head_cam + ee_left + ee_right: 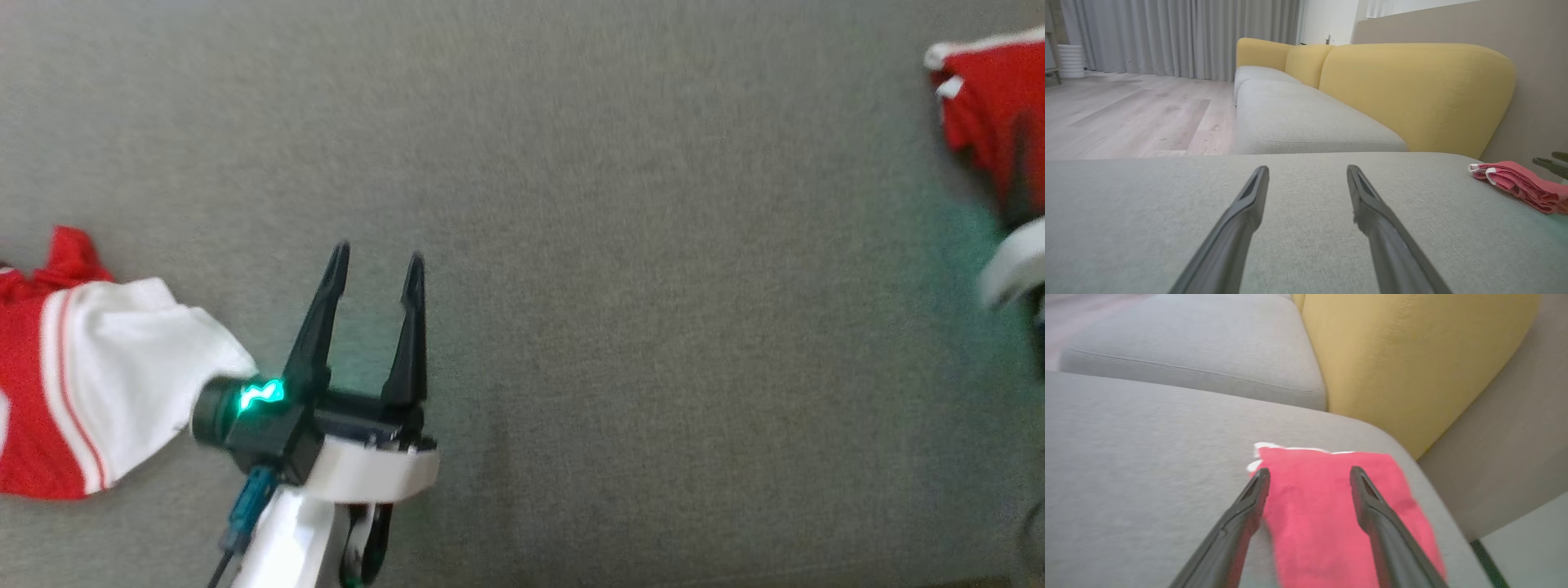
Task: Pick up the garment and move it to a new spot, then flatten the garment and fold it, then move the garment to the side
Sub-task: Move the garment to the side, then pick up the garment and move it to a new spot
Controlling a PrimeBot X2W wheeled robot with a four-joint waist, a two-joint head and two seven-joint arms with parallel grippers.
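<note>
The garment (988,98) is a folded red piece with white trim lying at the far right of the grey cushion (620,245). In the right wrist view my right gripper (1308,473) stands open over the garment (1314,506), one finger on each side of its near end and nothing pinched. I cannot tell whether the tips touch the cloth. My left gripper (377,255) is open and holds nothing, low over bare cushion well to the left. From the left wrist view the garment (1519,183) lies far off to the right of the left gripper (1308,169).
Another red and white garment (98,384) lies at the cushion's left edge, beside my left wrist. Yellow sofa backrests (1412,90) and a beige wall panel (1515,437) stand behind the cushion. A wooden floor (1126,114) and grey curtains lie beyond.
</note>
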